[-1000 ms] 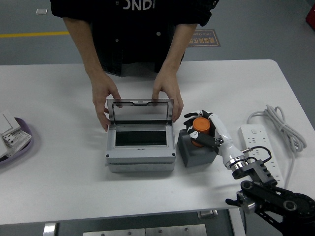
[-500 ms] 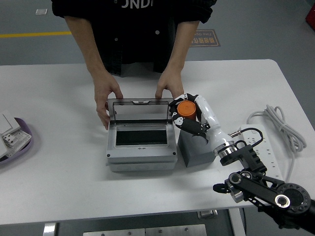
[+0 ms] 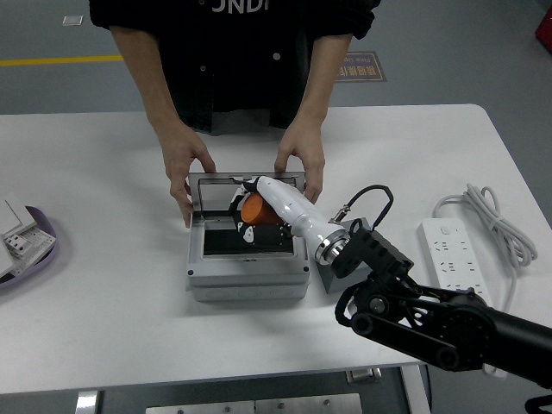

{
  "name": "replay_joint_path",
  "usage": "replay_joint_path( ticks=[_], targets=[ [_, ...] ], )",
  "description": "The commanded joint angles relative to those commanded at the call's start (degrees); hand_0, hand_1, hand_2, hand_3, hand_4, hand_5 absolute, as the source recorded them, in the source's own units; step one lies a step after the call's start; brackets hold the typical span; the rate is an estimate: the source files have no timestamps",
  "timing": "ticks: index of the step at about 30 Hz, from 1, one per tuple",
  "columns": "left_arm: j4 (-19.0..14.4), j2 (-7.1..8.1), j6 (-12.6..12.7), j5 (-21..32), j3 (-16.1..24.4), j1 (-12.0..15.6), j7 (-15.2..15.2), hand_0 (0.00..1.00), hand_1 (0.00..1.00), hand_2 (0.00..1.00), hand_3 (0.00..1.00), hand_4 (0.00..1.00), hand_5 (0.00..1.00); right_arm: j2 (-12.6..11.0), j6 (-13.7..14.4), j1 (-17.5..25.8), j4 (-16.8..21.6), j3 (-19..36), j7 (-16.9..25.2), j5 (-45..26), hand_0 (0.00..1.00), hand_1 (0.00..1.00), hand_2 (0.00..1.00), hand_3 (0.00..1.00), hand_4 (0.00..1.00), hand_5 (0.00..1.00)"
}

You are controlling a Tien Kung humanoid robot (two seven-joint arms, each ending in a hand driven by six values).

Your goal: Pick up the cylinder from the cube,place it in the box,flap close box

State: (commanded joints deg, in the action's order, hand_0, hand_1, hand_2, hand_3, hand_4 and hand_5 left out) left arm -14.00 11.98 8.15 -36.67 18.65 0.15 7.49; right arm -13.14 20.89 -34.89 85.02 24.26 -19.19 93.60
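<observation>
Surface: white rectangular table (image 3: 103,328) on a grey floor; a yellow floor line runs at the far left; the table's near edge lies at the bottom of the head view.
Far left: purple shallow tray (image 3: 39,250) holding white switch-like parts; it sits well apart from the work area.
Person: stands at the far side; person's left-side hand (image 3: 185,172) and person's right-side hand (image 3: 302,164) steady the box's raised transparent smoky lid (image 3: 216,181) at its two upper corners.
Box: grey plastic enclosure box (image 3: 247,280), open, with a dark rectangular cavity facing up.
Task object: orange short cylinder (image 3: 255,209), clear of the cube and hanging over the box cavity, just in front of the lid.
Right hand: white-and-black five-fingered right hand (image 3: 254,211), fingers wrapped round the cylinder; the black arm reaches in from the lower right.
Left hand: not visible.
Cube: dark grey cube (image 3: 341,272), just right of the box, largely hidden by the wrist.
Far right: white power strip (image 3: 448,254) with coiled white cable.
Step in hand: placing; judged about midway through the task.
Procedure: lower the cylinder fully into the cavity before releasing; keep the knuckles off the lid; withdraw upward, then fold the lid down.
Count: one box; one cylinder; one cube; one tray; one power strip; two person's hands; one robot hand.
</observation>
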Motion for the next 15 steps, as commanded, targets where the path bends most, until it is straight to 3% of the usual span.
replay_joint_path(
  ticks=[2,3,8,9,14,15],
  targets=[
    [0.0,0.09,-0.04,-0.21,0.15,-0.1,0.05,0.508,0.551,0.558,0.599,0.723,0.148,0.48,-1.3,-0.84,-0.47,-0.97,-3.59,3.74,0.193,0.322,0.452,0.344,0.022,0.002],
    [0.0,0.13,-0.05,-0.29,0.23,-0.14,0.08,0.509,0.551,0.557,0.599,0.723,0.158,0.67,-1.94,-1.17,-0.7,-1.38,-5.24,5.44,0.288,0.45,0.509,0.432,0.14,0.002],
    [-0.01,0.3,-0.2,-0.59,0.56,-0.19,0.35,0.509,0.551,0.557,0.599,0.723,0.158,1.21,-4.57,-2.05,-1.4,-2.61,-11.63,11.76,0.288,0.45,0.509,0.432,0.14,0.002],
    [-0.01,0.32,-0.22,-0.58,0.57,-0.19,0.38,0.509,0.551,0.556,0.599,0.724,0.162,1.24,-4.85,-2.11,-1.47,-2.73,-12.39,12.45,0.611,0.59,0.607,0.592,0.127,0.002],
    [-0.04,0.34,-0.24,-0.55,0.53,-0.18,0.42,0.509,0.551,0.556,0.599,0.724,0.162,1.31,-4.79,-2.32,-1.67,-3.17,-13.29,13.25,0.611,0.59,0.607,0.592,0.127,0.002],
    [-0.04,0.35,-0.24,-0.53,0.5,-0.19,0.41,0.509,0.551,0.556,0.599,0.725,0.165,1.32,-4.61,-2.35,-1.68,-3.24,-13.16,13.16,0.713,0.681,0.694,0.682,0.338,0.242]
  ],
)
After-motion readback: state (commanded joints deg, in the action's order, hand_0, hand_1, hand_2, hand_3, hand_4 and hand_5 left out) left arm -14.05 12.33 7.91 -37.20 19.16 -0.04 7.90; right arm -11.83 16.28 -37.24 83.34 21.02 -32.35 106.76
